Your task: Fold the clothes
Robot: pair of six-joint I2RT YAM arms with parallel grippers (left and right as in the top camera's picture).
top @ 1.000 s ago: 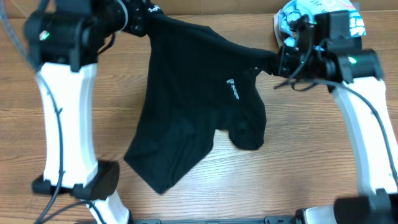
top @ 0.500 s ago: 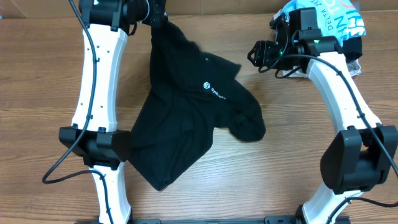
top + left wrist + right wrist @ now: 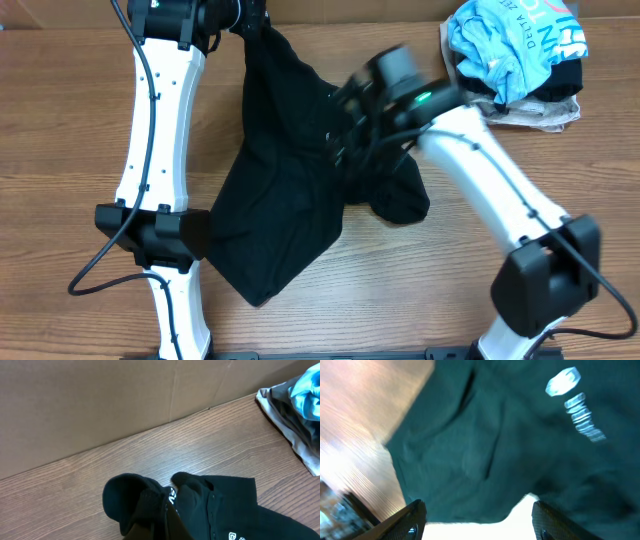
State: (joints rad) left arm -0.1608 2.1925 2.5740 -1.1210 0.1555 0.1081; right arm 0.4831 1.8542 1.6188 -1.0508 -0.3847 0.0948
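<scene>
Black shirt (image 3: 280,200) lies crumpled mid-table (image 3: 80,120), running from 12 o'clock down to 7 o'clock, not flat and not yet folded. Left gripper (image 3: 252,18) sits at 12 o'clock, apparently clamped on the top edge, with cloth bunched right at it. Right gripper (image 3: 479,512) hovers over the shirt with fingers wide apart and nothing between them, white logo (image 3: 563,382) below.

Risks:
- Right arm is blurred overhead; a quick pinch may catch several layers or miss.
- With the top edge pinned, a sideways pull could twist or drag the whole shirt.
- Bunched lump (image 3: 402,200) at 4 o'clock may get trapped in a fold.

Around: light blue tee (image 3: 510,40) on a beige garment (image 3: 540,112) at 1 o'clock, apart from the shirt. Right arm covers the shirt's middle.
</scene>
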